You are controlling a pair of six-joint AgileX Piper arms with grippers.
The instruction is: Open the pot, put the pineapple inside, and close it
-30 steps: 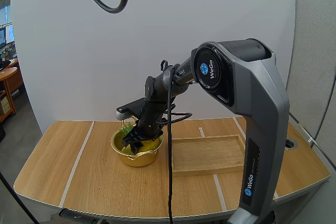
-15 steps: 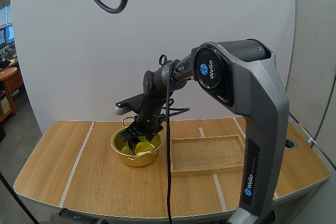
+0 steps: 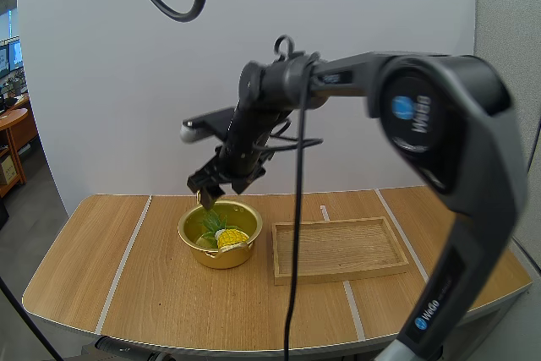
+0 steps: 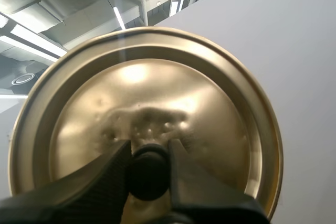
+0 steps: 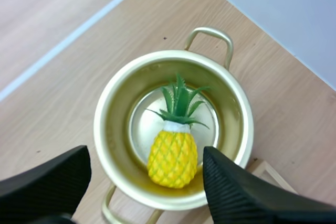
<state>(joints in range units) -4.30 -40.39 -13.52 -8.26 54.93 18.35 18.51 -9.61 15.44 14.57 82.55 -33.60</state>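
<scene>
A gold pot (image 3: 188, 224) stands on the table's left half without its lid. The yellow pineapple (image 3: 230, 237) with green leaves lies inside it. My right gripper (image 3: 215, 190) hangs open a little above the pot's back rim, holding nothing. In the right wrist view its two black fingers stand wide apart over the pot (image 5: 105, 114), with the pineapple (image 5: 172, 158) resting on the pot's floor between them. In the left wrist view my left gripper (image 4: 149, 163) is shut on the black knob (image 4: 149, 174) of the gold lid (image 4: 142, 93), held up in the air.
A shallow wooden tray (image 3: 338, 227) lies just right of the pot, nearly touching its handle. Bare tabletop (image 3: 110, 268) stretches left of the pot and along the front edge.
My right gripper was down inside the pot with the pineapple. It has let go and risen above the rim, leaving the pineapple lying in the pot.
</scene>
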